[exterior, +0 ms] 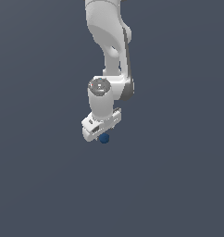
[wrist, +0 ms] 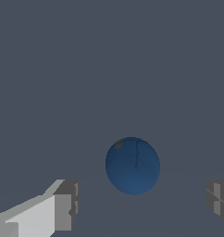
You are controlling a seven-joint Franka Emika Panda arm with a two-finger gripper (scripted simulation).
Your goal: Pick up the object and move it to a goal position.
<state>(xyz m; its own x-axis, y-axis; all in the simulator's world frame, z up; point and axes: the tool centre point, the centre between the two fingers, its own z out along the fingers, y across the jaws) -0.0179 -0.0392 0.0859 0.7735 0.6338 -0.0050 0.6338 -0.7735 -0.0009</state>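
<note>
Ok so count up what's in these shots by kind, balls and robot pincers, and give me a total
Small dark blue smooth ball: 1
White robot pincer, its grey fingertips standing apart on either side of the ball, not touching it: 1
Total: 2

White pincer [exterior: 101, 131] (pointing down) just above blue ball [exterior: 104, 138].

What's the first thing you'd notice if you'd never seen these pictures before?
The big white robot arm reaching down from the top of the exterior view stands out first against the plain grey ground. Next is the little dark blue ball just under its hand. In the wrist view the ball sits between the two open fingers, touching neither.
</note>
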